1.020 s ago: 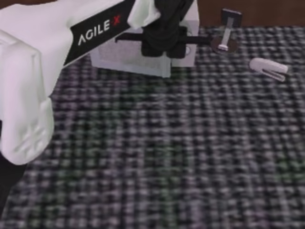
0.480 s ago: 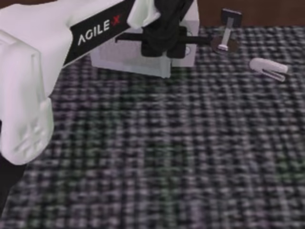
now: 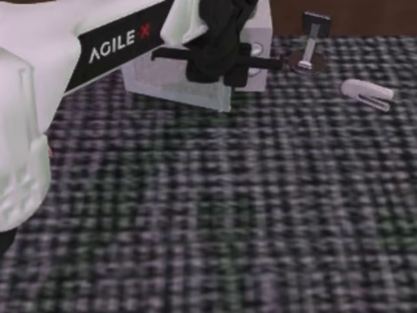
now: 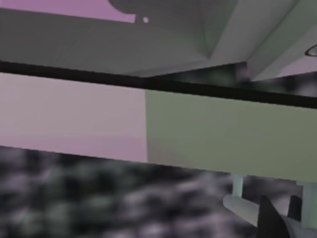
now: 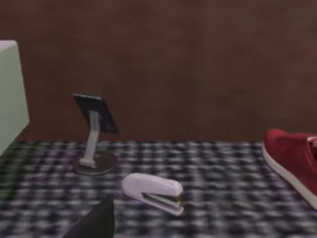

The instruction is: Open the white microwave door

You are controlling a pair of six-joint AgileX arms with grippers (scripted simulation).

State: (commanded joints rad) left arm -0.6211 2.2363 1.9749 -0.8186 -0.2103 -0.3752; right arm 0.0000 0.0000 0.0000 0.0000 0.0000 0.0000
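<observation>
At the top edge of the overhead frame, left of centre, the white microwave (image 3: 195, 85) stands on the checked tablecloth (image 3: 234, 208), much of it hidden under the left arm (image 3: 98, 45), which sweeps in from the frame's left side. The left gripper (image 3: 221, 59) sits over the oven's front right part, beside the knob panel. The microwave door (image 3: 179, 98) appears swung out a little at its lower right corner in the overhead view, though the arm covers the gap. The left wrist view backs this reading: a dark slot runs across the frame between pale panels, and a pale bar on short posts, probably the door handle (image 4: 242, 206), lies at the lower right next to a dark fingertip (image 4: 270, 220). Whether the fingers are clamped on that bar or merely hooked behind it cannot be told from these views.

The step in hand looks like the pull itself, with the door only slightly ajar. The next move calls for drawing the handle outward along the door's arc, so that the grip does not slip and the oven is not dragged.

A phone stand (image 3: 311, 45) and a white stapler (image 3: 368, 94) lie toward the upper right. A red shoe (image 5: 292, 158) shows in the right wrist view. The right gripper appears only as a dark tip at that view's bottom edge, its arm idle.
</observation>
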